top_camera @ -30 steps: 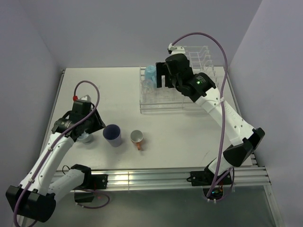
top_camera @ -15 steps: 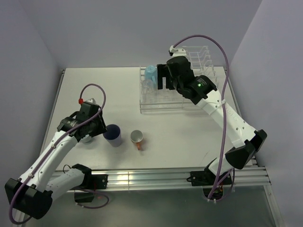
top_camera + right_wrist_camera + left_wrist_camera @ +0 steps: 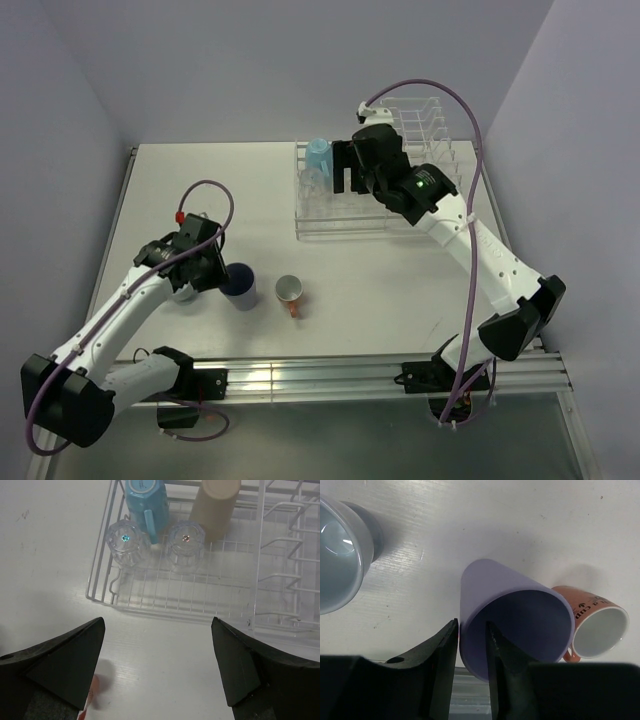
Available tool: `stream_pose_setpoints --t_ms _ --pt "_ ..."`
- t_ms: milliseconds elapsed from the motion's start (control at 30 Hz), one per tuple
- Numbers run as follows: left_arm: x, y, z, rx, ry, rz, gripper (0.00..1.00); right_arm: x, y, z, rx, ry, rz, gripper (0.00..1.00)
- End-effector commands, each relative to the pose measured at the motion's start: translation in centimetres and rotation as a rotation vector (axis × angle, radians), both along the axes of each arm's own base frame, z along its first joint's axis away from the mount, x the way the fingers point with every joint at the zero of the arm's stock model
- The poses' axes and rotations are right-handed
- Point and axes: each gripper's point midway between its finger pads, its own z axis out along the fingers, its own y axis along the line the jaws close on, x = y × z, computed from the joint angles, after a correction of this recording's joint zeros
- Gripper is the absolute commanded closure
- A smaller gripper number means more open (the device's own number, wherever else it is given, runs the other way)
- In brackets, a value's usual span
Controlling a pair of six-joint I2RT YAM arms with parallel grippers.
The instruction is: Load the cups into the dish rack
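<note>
**Loading the Cups: Pickup of the Purple Cup in Hand**

The left hand [image 3: 471, 630] is straddling the near wall of the purple cup [image 3: 515, 625], with one finger outside the rim and the other reaching inside. The gap between the fingers is narrow and the wall is sitting in it, but the pictures are not showing whether the pads are pinching it yet. The purple cup is standing mouth up on the tabletop [image 3: 50, 555], between the grey-blue mug [image 3: 337, 575] and the orange mug [image 3: 597, 630], which is sitting just beside it.

The right hand [image 3: 157, 670] is hovering over the near edge of the dish rack [image 3: 150, 607], fingers spread wide and holding nothing. The rack's low section is carrying the blue cup [image 3: 147, 505], the tan cup [image 3: 215, 505] and two clear glasses [image 3: 127, 542], so three cups are waiting on the tabletop.

Judged step: grasping the purple cup. The next move is calling for a firm pinch on the wall, then a straight lift clear of the orange mug before any travel toward the rack.
</note>
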Motion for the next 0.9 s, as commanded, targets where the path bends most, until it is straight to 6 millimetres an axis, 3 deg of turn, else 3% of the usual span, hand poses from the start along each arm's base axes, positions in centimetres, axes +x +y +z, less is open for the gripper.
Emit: stream_pose_setpoints --t_ms 0,100,200,267,367,400,467,500,533,567,667,700,733,800,833,867 --pt "0.1 -0.4 -0.4 -0.008 0.013 -0.010 0.66 -0.6 -0.5 2.5 0.047 -0.075 -0.006 0.05" --pt "0.1 -0.7 -0.8 -0.008 0.030 -0.025 0.74 -0.6 -0.7 2.3 0.042 -0.075 -0.009 0.05" --pt "0.2 -0.9 -0.8 -0.016 0.030 -0.041 0.96 -0.7 -0.7 2.3 0.042 -0.074 -0.007 0.05" --pt "0.4 -1.2 -0.5 -0.026 0.017 -0.055 1.00 -0.8 -0.7 2.4 0.044 -0.077 -0.005 0.05" --pt "2.1 -1.8 3.3 -0.055 -0.078 -0.062 1.00 -0.9 -0.9 2.9 0.048 -0.087 -0.007 0.05" --pt "3.8 -2.4 7.1 -0.086 -0.172 -0.063 1.00 -1.0 -0.9 3.2 0.055 -0.092 -0.008 0.05" --pt "5.2 -3.2 11.2 -0.127 -0.253 -0.076 1.00 -1.1 -1.0 4.1 0.072 -0.110 -0.010 0.05" --pt "6.5 -4.2 15.3 -0.177 -0.329 -0.096 1.00 -1.4 -0.9 4.6 0.088 -0.115 0.006 0.05" --pt "6.9 -4.6 17.2 -0.196 -0.360 -0.112 1.00 -1.6 -0.7 4.9 0.100 -0.119 0.018 0.05" --pt "7.7 -5.4 20.7 -0.242 -0.428 -0.133 1.00 -1.9 -0.8 5.8 0.125 -0.141 0.027 0.05" --pt "8.5 -7.8 26.0 -0.369 -0.533 -0.233 1.00 -2.9 -0.4 6.6 0.178 -0.161 0.072 0.05" --pt "8.6 -8.6 26.9 -0.423 -0.550 -0.272 1.00 -3.5 -0.5 8.3 0.227 -0.207 0.093 0.05" --pt "7.7 -10.4 27.6 -0.529 -0.534 -0.354 1.00 -4.0 0.1 7.9 0.254 -0.197 0.131 0.05" --pt "8.2 -12.3 28.5 -0.626 -0.573 -0.438 1.00 -4.9 -0.1 9.9 0.320 -0.254 0.162 0.05" --pt "7.0 -13.8 29.0 -0.723 -0.553 -0.515 1.00 -5.2 0.2 9.6 0.341 -0.250 0.185 0.05" --pt "6.8 -14.4 28.0 -0.769 -0.526 -0.543 1.00 -6.4 0.6 10.6 0.388 -0.265 0.246 0.05"
